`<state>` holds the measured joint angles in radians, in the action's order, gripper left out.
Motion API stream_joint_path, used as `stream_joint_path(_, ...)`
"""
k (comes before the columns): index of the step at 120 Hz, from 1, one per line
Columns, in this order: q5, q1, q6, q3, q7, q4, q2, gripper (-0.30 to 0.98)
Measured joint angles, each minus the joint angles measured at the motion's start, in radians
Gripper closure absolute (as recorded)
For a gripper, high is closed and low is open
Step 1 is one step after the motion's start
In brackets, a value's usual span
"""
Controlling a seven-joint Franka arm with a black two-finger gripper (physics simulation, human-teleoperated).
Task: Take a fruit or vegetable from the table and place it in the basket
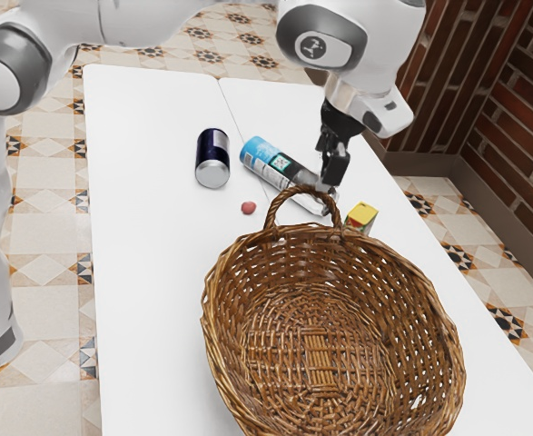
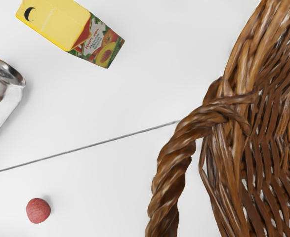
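The rough red fruit (image 2: 38, 211) is lying on the table (image 1: 148, 272) near the wicker basket (image 1: 219, 350). The exterior view is adding a dark can (image 1: 212, 156); whether the gripper (image 1: 330, 184) is standing open, I cannot tell.

Ext. cam's high, angled down; wrist cam's closer, facing down; both get basket (image 1: 239, 272) & ctn (image 1: 362, 214).

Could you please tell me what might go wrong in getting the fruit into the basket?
The small red fruit is round, so a nudge may roll it away. The raised handle of the basket is near the gripper and could snag it. The long cylinder lies on its side and might roll if bumped.
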<state>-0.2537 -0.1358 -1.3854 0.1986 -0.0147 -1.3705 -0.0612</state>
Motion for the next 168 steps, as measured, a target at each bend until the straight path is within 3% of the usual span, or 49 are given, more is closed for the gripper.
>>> stream_joint_path(20, -0.024, 0.091, -0.114, 0.001, -0.002, 0.009, -0.01, 0.0)
stream_joint_path(31, -0.031, 0.097, -0.125, -0.042, -0.007, -0.006, -0.007, 0.0)
stream_joint_path(43, -0.001, 0.098, -0.147, -0.131, -0.021, -0.24, 0.109, 0.0)
stream_joint_path(57, 0.054, 0.216, -0.22, -0.163, -0.029, -0.453, 0.211, 0.0)
stream_joint_path(94, 0.167, 0.316, -0.43, -0.185, -0.026, -0.697, 0.235, 0.0)
stream_joint_path(130, 0.176, 0.322, -0.579, -0.186, -0.005, -0.75, 0.226, 0.0)
stream_joint_path(168, 0.17, 0.37, -0.618, -0.176, 0.037, -0.641, 0.064, 0.0)
